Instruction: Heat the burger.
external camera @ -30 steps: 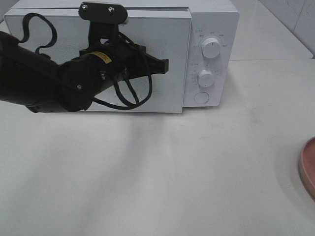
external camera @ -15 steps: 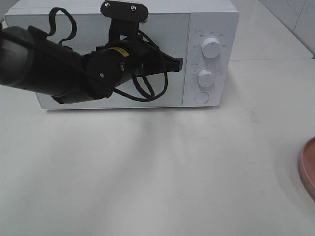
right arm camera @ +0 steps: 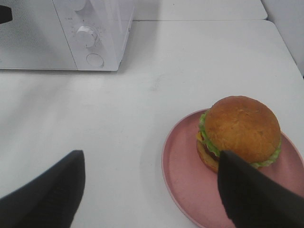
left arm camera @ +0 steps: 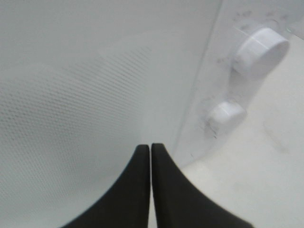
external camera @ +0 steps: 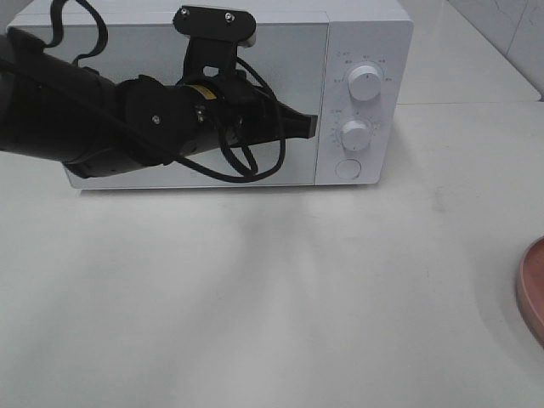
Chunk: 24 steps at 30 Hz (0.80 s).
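Observation:
The burger (right arm camera: 240, 128), with a golden-brown bun, green lettuce and yellow cheese, sits on a pink plate (right arm camera: 178, 166) in the right wrist view. My right gripper (right arm camera: 151, 156) hangs open above the table, one black finger on each side of the picture; the burger is well below the fingertips (right arm camera: 228, 164) and nothing is held. The white microwave (external camera: 365, 51) stands at the back with its door (external camera: 289, 51) closed. My left gripper (external camera: 310, 126) is shut and empty, its tips (left arm camera: 150, 148) against the door near the control panel.
Two round knobs (external camera: 365, 83) (external camera: 355, 134) and a round button (external camera: 347, 169) are on the microwave's right panel. Only the plate's rim (external camera: 531, 293) shows at the right edge of the high view. A white table (external camera: 297, 297) spreads in front of the microwave.
The microwave door has swung from partly open to closed. My left gripper moved right and toward the microwave along with it. The right gripper has stayed open.

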Tool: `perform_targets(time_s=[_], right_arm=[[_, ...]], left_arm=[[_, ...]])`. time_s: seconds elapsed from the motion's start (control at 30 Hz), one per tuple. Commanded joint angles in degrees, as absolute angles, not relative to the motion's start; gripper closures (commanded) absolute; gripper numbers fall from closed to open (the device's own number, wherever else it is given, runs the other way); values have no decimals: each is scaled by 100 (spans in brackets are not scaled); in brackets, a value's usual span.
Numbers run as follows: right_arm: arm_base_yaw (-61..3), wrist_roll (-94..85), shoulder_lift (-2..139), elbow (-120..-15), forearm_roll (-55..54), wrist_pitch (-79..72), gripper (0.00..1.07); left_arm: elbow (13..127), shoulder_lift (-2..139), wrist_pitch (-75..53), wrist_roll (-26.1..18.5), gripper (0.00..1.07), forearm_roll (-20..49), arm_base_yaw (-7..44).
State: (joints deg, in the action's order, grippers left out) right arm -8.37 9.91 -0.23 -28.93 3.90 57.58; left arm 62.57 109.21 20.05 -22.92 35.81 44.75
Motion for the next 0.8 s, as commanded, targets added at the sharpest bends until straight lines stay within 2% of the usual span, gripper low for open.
perform_targets(time_s=[0.03,0.07,0.1,0.13,0.17,0.2,0.23,0.27,0.43,0.57,0.67,0.77,0.8], right_arm=[[-796,934,-189,-2871,372,5730,32],[-796,934,-189,-2871,372,5730,32],[-796,934,-189,-2871,372,5730,32],[-796,934,-189,-2871,372,5730,32],[-796,934,-189,-2871,372,5730,32],[-796,934,-189,-2871,372,5730,32],[-796,934,-189,-2871,372,5730,32],[-796,934,-189,-2871,372,5730,32],[-796,934,-189,-2871,372,5730,32],[-796,934,-189,-2871,372,5730,32],[-796,934,-189,-2871,372,5730,32],[-796,934,-189,-2871,372,5730,32],[-796,934,-189,-2871,372,5730,32]], left_arm=[[6136,10674,1484,-2326,98,3598,4526],[6096,10611,1238,-2326,91,3598,4526],[6022,10520,768,-2332,69,3598,4526],[6022,10520,768,-2332,69,3598,4526],[5993,10502,619,-2361,57,3598,4526],[5936,10462,275,-2366,28,3592,4526],[5936,10462,275,-2366,28,3592,4526],[5913,10422,-229,-2366,4,3587,4526],[5913,10330,-1249,-2366,6,3340,4526],[5913,10124,-2544,-2355,6,2762,4526],[5913,9992,-3117,-2309,6,2613,4526],[5913,9798,-3707,-2080,6,2378,4521],[5913,9654,-3948,-1793,6,2200,4521]])
